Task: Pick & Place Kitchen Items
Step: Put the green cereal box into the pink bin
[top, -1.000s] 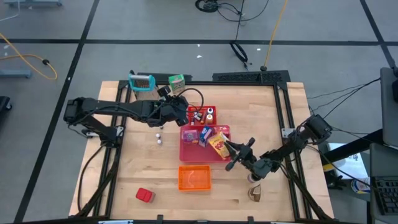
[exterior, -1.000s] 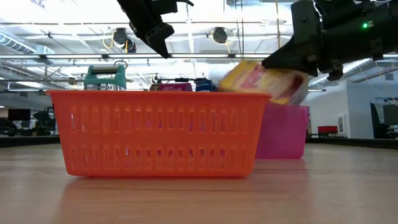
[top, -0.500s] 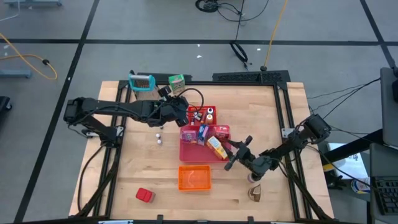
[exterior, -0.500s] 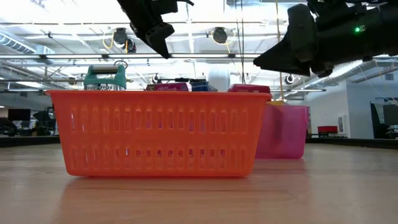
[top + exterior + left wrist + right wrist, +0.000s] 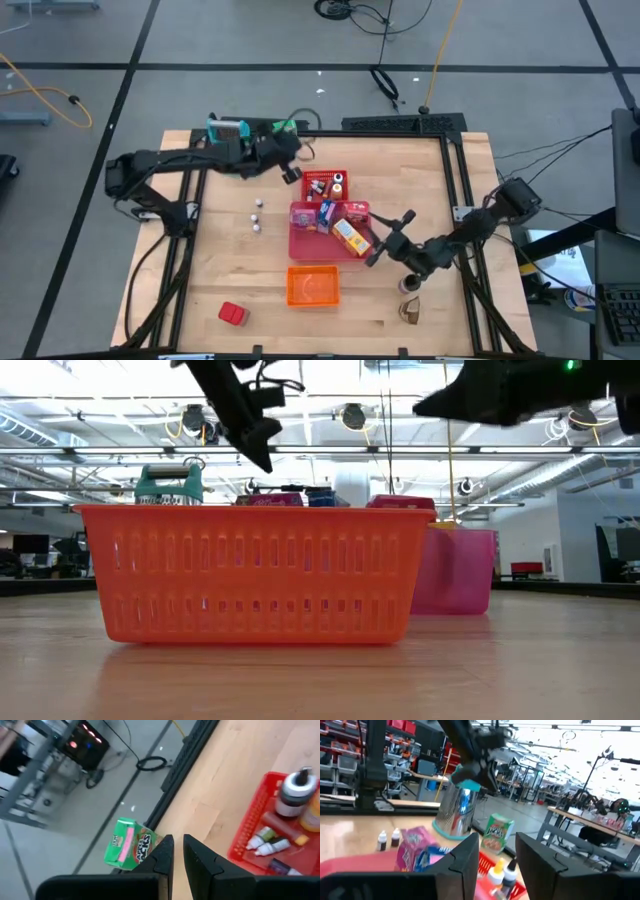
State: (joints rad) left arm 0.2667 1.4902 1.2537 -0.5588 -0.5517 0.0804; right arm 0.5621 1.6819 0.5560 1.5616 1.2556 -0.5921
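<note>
High view, scanning L to R: red block (image 5: 232, 314) is sitting alone near the front L corner of the bench (image 5: 200, 270), untouched. Grater (image 5: 229, 131) is standing at the back L edge, not part of the job. Left pincer (image 5: 290, 171) is now hanging just L of the small red tray (image 5: 326, 186), fingers pressed together w/ nothing between them; a sec ago it was closer over that tray, so the arm is pulling back toward the green box (image 5: 285, 127) at the back edge. Left wrist view backs that up: green box (image 5: 131, 849) is showing right past the closed tips. My guess is that's its next pick. Three little jars (image 5: 257, 214) are waiting on bare wood L of the pink tray (image 5: 312, 246).

Mid-bench: yellow box (image 5: 348, 237) is lying in the pink tray beside the other boxes. A sec ago the right pincer was carrying it; now it's dropped, so one more item counts as placed. Orange basket (image 5: 312, 287) in front is looking empty from above.

R side: right pincer (image 5: 395, 237) is spread, holding nothing, lifting clear just R of the pink tray. Brown pieces (image 5: 410, 300) are still lying near the front R, likely next for this arm.
</note>
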